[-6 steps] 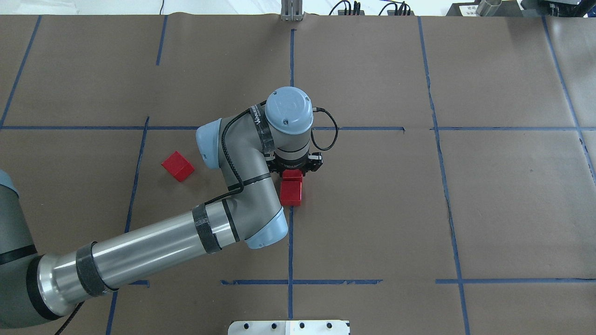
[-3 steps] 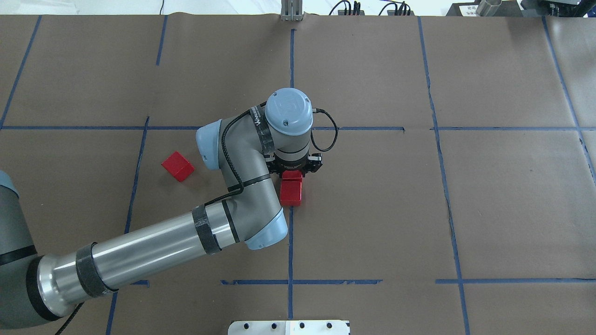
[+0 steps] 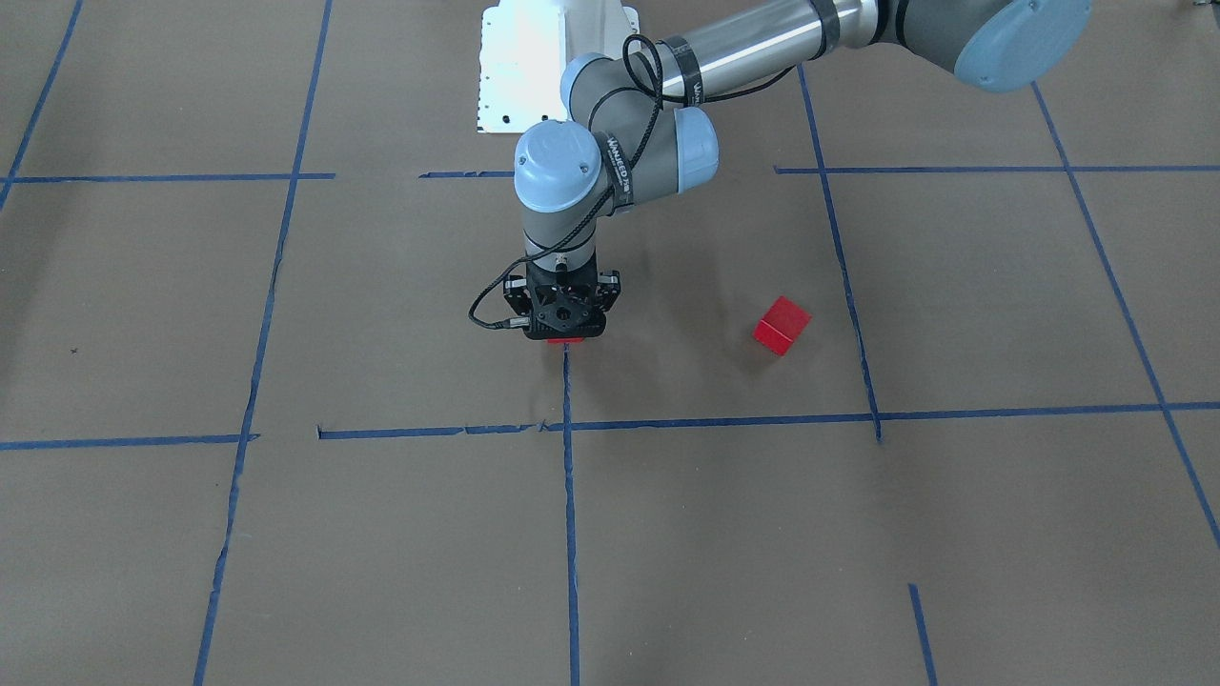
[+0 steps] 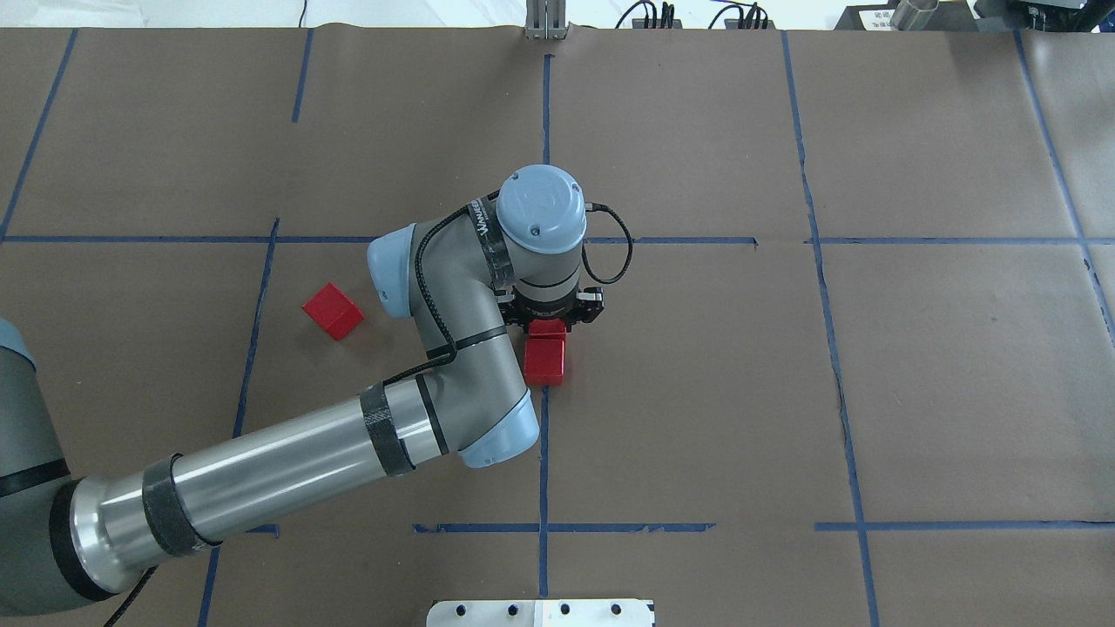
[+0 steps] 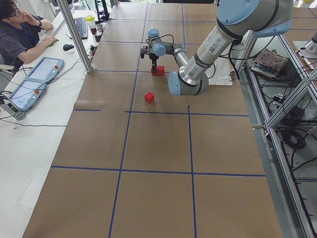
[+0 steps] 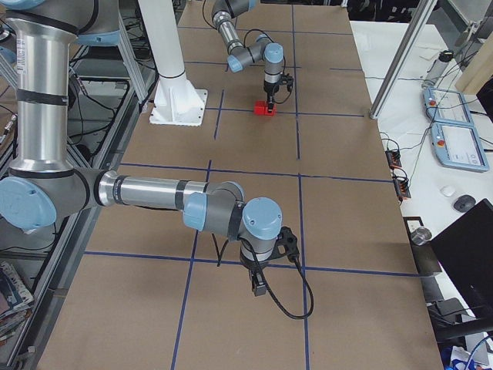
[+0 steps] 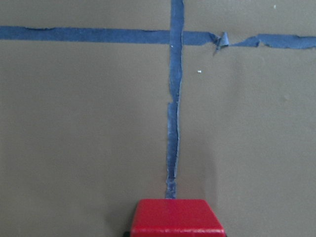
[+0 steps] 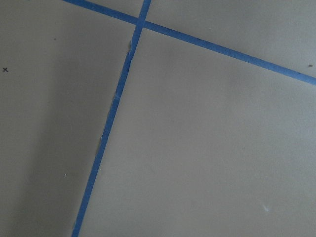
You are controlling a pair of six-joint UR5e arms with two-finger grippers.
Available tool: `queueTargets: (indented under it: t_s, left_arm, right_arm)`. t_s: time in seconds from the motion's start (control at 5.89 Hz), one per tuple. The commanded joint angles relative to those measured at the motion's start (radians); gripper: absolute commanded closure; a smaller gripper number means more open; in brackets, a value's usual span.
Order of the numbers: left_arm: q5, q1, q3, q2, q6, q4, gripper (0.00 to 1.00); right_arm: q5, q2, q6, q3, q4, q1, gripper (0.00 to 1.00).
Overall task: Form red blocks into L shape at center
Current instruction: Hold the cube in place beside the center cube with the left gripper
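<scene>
Nothing is visibly moving since earlier: the left gripper [image 4: 550,323] is still at one of two side-by-side small matte bright-red cubes [image 4: 544,361] in the blue-taped middle rectangle [image 4: 697,392].
The wrist is pointing straight down; the jaws are clamped on that cube. The third cube [image 4: 332,311] is lying well apart; it is probably light and rigid, best pinched across opposite flat faces.

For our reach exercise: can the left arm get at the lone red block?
Probably yes: the lone block sits on open paper with nothing beside it, though the left claw is at the centre blocks.
</scene>
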Motion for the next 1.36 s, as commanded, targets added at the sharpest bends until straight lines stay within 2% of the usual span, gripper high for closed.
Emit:
queueTargets:
  t_s: [0.0,1.19]
  left_arm:
    - [0.000,0.000,0.000,0.001,0.002,0.000,0.72]
    - [0.000,0.000,-0.003,0.004,0.006,-0.003,0.56]
  right_arm:
    - [0.000,0.000,0.000,0.000,0.000,0.000,0.00]
    - [0.000,0.001,0.000,0.006,0.000,0.000,0.00]
